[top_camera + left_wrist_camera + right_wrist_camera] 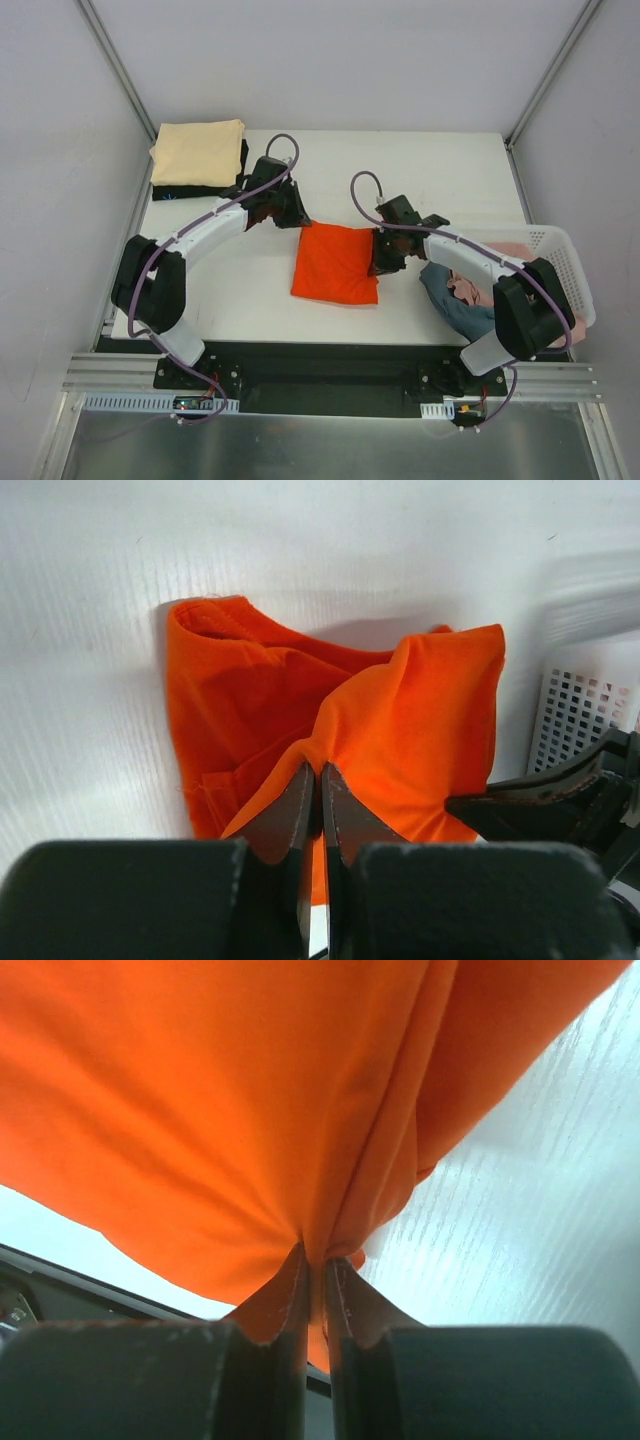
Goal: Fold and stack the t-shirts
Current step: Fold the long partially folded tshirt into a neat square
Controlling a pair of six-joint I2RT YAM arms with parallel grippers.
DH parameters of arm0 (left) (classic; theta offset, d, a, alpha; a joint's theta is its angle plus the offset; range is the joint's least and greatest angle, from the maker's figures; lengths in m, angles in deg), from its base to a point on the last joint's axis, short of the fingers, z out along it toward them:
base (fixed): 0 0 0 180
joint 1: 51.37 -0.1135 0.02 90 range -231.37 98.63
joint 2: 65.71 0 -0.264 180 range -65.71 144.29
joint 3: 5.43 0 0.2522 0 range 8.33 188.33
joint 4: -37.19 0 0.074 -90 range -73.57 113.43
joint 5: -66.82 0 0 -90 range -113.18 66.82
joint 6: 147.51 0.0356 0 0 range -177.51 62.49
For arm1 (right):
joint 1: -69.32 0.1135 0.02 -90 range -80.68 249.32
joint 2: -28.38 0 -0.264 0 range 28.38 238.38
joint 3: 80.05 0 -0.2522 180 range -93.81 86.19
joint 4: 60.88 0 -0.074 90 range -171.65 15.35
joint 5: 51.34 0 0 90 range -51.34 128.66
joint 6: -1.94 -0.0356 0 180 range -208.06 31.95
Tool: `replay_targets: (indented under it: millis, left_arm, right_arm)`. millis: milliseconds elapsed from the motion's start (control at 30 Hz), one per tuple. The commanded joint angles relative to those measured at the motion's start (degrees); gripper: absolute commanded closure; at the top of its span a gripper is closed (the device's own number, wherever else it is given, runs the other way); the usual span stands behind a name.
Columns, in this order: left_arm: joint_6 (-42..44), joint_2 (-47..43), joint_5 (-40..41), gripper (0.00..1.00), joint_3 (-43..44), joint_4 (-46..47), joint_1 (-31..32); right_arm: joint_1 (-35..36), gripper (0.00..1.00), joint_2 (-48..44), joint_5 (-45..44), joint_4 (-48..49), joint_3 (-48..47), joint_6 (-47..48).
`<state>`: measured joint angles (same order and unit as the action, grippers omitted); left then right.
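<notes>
Two robot arms reach from the near edge over a white tabletop (230, 290), seen from above. Between them lies an orange-red shirt (335, 262), folded into a rough rectangle near the middle of the tabletop.

The left hand (302, 220) sits at the shirt's far left corner. Its wrist view shows the two fingers pressed together with a pinch of orange cloth caught between them, the fabric gathered into a peak at the tips.

The right hand (380, 252) is at the shirt's right edge. Its own view shows the fingers likewise clamped on a fold of the same shirt, the cloth raised and draped above them (the pale tabletop shows beyond).

At the far left corner of the tabletop a folded cream shirt (198, 150) rests on top of a folded black shirt (195, 189), well apart from the orange-red one.

At the right edge stands a white lattice basket (562, 252). A pink shirt (518, 248) lies inside it, and a dusty blue shirt (462, 312) hangs out at its left end, just beside the right arm.
</notes>
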<state>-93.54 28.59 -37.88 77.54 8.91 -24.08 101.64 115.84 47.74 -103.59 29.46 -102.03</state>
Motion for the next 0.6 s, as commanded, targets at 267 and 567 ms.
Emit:
replay_targets:
  millis: [267, 567]
  left_arm:
    - [6.0, 22.1, -2.7, 1.0, 16.3, 3.4, -0.4]
    - [7.0, 25.3, -2.3, 0.6, 18.8, 2.0, -0.4]
  right_arm:
    - [-5.4, 0.85, 4.4, 9.4, 12.4, 10.2, -1.8]
    - [-5.6, 0.51, 0.8, 5.7, 5.2, 6.6, 0.9]
